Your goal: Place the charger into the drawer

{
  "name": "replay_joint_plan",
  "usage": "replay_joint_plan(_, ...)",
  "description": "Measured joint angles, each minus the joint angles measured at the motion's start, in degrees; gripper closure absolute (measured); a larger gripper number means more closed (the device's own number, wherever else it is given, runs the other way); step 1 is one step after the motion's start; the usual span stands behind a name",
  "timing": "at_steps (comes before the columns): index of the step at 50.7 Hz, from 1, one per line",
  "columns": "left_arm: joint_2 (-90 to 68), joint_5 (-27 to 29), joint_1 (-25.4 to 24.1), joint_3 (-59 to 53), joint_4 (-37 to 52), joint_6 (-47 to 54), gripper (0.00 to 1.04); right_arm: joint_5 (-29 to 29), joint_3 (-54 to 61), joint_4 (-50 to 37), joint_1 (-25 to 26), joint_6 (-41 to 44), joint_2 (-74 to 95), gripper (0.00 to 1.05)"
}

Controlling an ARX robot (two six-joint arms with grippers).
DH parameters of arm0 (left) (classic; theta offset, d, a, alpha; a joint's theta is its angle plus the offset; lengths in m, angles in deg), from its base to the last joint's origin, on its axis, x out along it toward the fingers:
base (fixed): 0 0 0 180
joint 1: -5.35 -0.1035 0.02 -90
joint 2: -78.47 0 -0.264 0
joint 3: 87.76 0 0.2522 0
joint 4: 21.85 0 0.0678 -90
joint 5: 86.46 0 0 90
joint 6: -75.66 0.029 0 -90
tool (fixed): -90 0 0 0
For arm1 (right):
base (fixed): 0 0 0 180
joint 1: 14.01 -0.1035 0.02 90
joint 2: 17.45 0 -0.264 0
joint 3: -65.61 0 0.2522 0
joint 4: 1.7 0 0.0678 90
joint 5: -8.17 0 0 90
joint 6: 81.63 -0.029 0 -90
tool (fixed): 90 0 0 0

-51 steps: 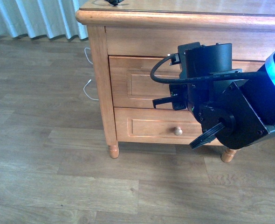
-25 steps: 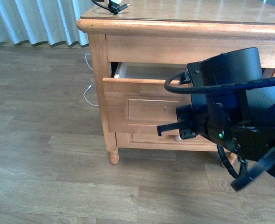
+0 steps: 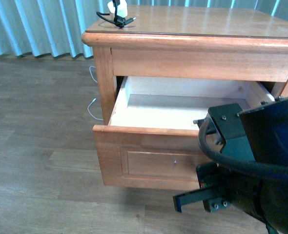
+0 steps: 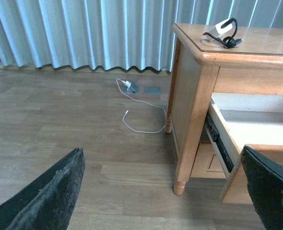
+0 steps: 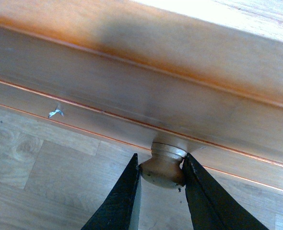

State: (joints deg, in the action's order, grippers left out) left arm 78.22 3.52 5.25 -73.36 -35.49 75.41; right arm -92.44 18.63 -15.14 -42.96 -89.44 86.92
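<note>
The drawer (image 3: pixel 149 156) of the wooden nightstand stands pulled far out, its pale bare-wood inside (image 3: pixel 183 109) showing with nothing in it. My right gripper (image 5: pixel 161 173) is shut on the drawer's round pale knob (image 5: pixel 161 168), one black finger on each side. In the front view the right arm (image 3: pixel 254 170) hides the knob. The charger (image 3: pixel 116 10), a white block with black cable, lies on the nightstand top at its front left corner, also seen as the charger (image 4: pixel 224 32) in the left wrist view. My left gripper (image 4: pixel 165 191) hangs open over the floor, left of the nightstand, holding nothing.
A white cord (image 4: pixel 139 112) trails over the wood floor from a plug (image 4: pixel 132 86) by the curtain (image 4: pixel 84 33). The nightstand's front left leg (image 4: pixel 181 179) stands on the floor between the left fingers in that view. The open drawer juts out over the floor.
The drawer went from shut to pulled far out, with the right gripper holding the knob and drawing back toward the camera. The charger stayed on top.
</note>
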Motion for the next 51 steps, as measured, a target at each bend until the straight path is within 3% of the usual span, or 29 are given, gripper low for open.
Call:
replay_joint_plan(5,0.0,0.0,0.0,0.0,0.0,0.0,0.06,0.4,1.6,0.5,-0.7,-0.2,-1.5,0.83)
replay_joint_plan(7,0.0,0.0,0.0,0.0,0.0,0.0,0.06,0.3,2.1,0.5,-0.9,-0.3,-2.0,0.78)
replay_joint_plan(20,0.0,0.0,0.0,0.0,0.0,0.0,0.06,3.1,6.9,4.6,-2.8,-1.7,-8.4,0.41)
replay_joint_plan(26,0.0,0.0,0.0,0.0,0.0,0.0,0.06,3.2,8.0,8.6,-2.8,-2.3,-16.8,0.23)
replay_joint_plan(30,0.0,0.0,0.0,0.0,0.0,0.0,0.06,3.3,8.2,14.3,-1.5,-2.6,-27.7,0.06)
replay_joint_plan(39,0.0,0.0,0.0,0.0,0.0,0.0,0.06,5.9,4.8,24.8,4.6,-1.5,-45.8,0.08)
replay_joint_plan(51,0.0,0.0,0.0,0.0,0.0,0.0,0.06,11.8,3.3,26.9,14.1,-0.4,-54.9,0.08)
